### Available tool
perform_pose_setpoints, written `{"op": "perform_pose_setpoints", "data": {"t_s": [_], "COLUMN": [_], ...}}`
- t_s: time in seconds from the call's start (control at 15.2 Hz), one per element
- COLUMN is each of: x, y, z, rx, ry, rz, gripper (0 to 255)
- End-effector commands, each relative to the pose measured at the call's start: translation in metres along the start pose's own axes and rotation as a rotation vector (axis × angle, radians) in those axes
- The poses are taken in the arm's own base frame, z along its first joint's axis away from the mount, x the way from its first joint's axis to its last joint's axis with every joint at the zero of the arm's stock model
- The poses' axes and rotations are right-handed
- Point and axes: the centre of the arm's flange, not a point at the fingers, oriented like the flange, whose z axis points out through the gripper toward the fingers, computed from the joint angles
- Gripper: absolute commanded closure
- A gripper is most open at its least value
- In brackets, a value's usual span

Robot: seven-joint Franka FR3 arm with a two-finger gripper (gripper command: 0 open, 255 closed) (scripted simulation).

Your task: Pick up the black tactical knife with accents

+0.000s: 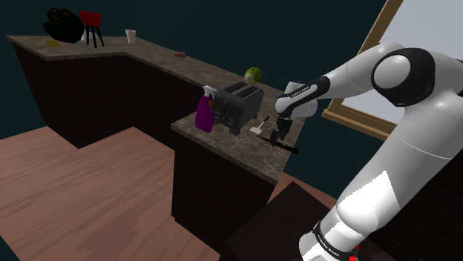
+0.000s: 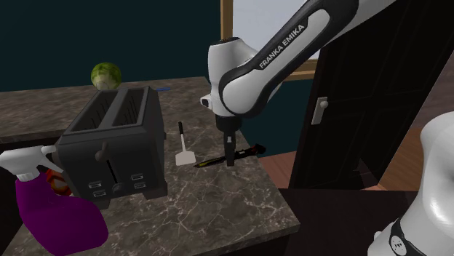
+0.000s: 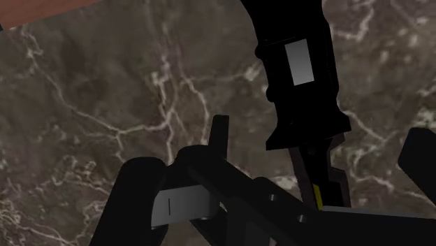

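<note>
Knife [image 2: 249,151] | lies on dark veined stone counter [image 2: 218,211] | wooden floor [image 1: 89,193]

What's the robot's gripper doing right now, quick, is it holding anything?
Gripper: open, jaws down on either side of the black knife, not holding it.

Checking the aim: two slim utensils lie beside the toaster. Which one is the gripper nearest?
The black knife with yellow accents: the gripper is down over its middle. The white-bladed spatula lies apart, nearer the toaster.
</note>
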Motion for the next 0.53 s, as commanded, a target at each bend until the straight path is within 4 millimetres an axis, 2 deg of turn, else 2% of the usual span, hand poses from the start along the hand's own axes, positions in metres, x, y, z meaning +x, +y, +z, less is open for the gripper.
{"op": "perform_pose_setpoints", "data": {"t_s": [0.0, 0.07, 0.46], "x": [0.0005, 0.0002, 0.0001], "y": [0.0001, 0.0002, 0.0001], "z": [0.0041, 0.0034, 0.0034], "rx": [0.0, 0.0, 0.0], "ry": [0.0, 0.0, 0.0], "rz": [0.0, 0.0, 0.0], "gripper": [0, 255, 255]}}
